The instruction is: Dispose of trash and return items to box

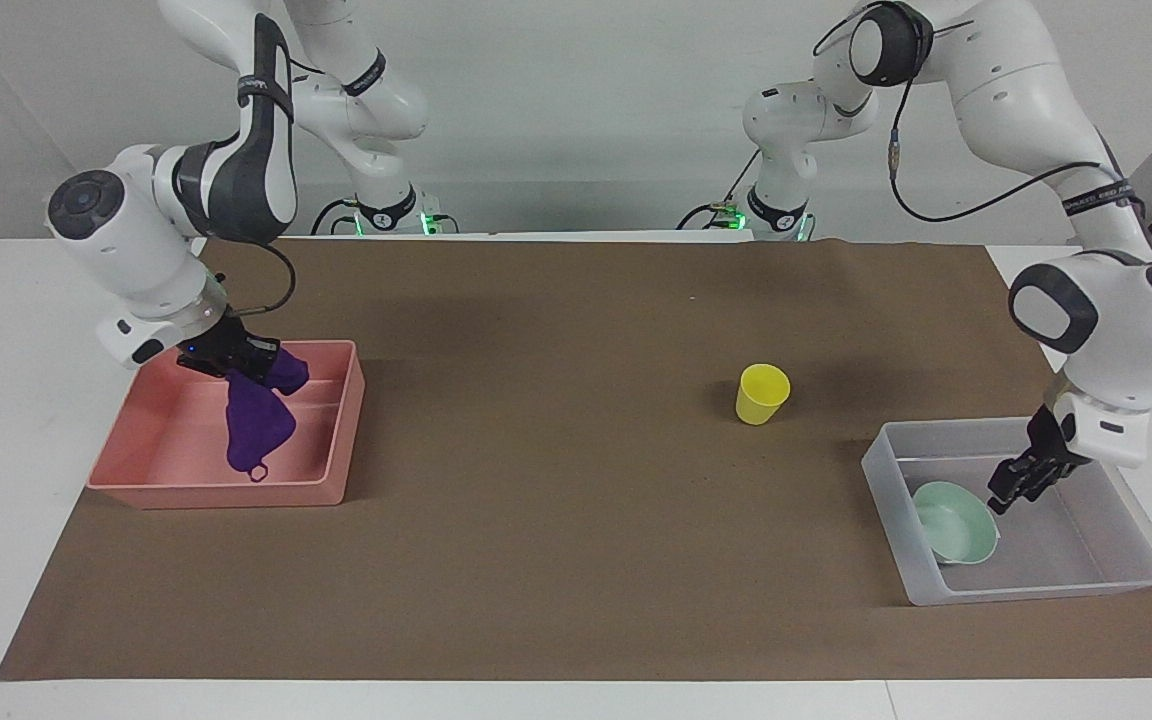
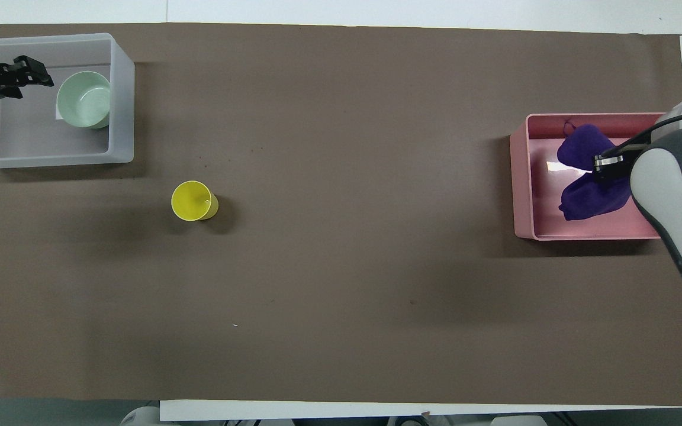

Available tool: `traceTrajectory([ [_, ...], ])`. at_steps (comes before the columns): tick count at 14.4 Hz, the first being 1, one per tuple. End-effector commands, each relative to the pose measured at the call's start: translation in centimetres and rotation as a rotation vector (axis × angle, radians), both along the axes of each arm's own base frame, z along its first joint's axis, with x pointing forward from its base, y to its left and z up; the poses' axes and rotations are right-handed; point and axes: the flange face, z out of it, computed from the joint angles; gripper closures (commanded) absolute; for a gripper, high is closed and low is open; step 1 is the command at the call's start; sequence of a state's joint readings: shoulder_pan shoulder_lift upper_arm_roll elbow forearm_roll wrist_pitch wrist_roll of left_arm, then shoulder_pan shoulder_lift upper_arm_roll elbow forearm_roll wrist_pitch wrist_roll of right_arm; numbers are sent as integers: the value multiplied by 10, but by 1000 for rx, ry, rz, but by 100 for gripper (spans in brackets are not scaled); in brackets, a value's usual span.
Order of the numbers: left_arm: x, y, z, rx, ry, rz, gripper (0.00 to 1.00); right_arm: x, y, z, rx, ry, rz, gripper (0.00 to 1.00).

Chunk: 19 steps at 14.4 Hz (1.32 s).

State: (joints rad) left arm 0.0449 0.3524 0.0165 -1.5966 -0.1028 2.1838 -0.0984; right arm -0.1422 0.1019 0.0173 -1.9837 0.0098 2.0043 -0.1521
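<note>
The deep-purple rag (image 1: pixel 258 425) hangs from my right gripper (image 1: pixel 236 365), which is shut on its top, over the inside of the pink tray (image 1: pixel 216 495); I cannot tell whether its lower end touches the floor. From overhead the rag (image 2: pixel 589 198) lies within the pink tray's rim (image 2: pixel 518 177). The mint-green bowl (image 1: pixel 956 535) rests tilted in the clear-grey tray (image 1: pixel 1036 590), against the wall toward the table's middle. My left gripper (image 1: pixel 1021 485) is open and empty above that tray, just beside the bowl (image 2: pixel 83 99) and apart from it. The yellow cup (image 1: pixel 762 393) stands upright on the brown mat.
The brown mat (image 1: pixel 576 560) covers most of the white table. The cup (image 2: pixel 192 201) stands nearer to the robots than the clear tray (image 2: pixel 122 89), toward the table's middle. The bowl partly covers the tray's white label (image 2: pixel 58 111).
</note>
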Motion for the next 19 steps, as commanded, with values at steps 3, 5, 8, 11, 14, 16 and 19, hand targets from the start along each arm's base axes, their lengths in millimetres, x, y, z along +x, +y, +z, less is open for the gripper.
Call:
traceTrajectory([
  [3,-80,-98,67,-35,187,-35,0,-9,9,-39,-5,16,21,94],
  [5,-127,-144,45,-23,273,-82,0,-12,14,-45,-3,30,30,79],
  [8,-172,-175,-3,-24,224,-95,0,-6,14,-34,-4,14,29,18],
  [11,-188,-201,-47,-19,210,-110,0,1,22,-1,-2,11,42,12],
  [14,-193,-202,-87,-8,209,-134,5,11,53,39,17,34,83,8],
  [16,-198,-201,-99,-5,215,-127,52,16,68,70,18,40,103,7],
  [19,-198,-199,-100,-5,215,-127,98,13,83,110,4,70,134,6],
])
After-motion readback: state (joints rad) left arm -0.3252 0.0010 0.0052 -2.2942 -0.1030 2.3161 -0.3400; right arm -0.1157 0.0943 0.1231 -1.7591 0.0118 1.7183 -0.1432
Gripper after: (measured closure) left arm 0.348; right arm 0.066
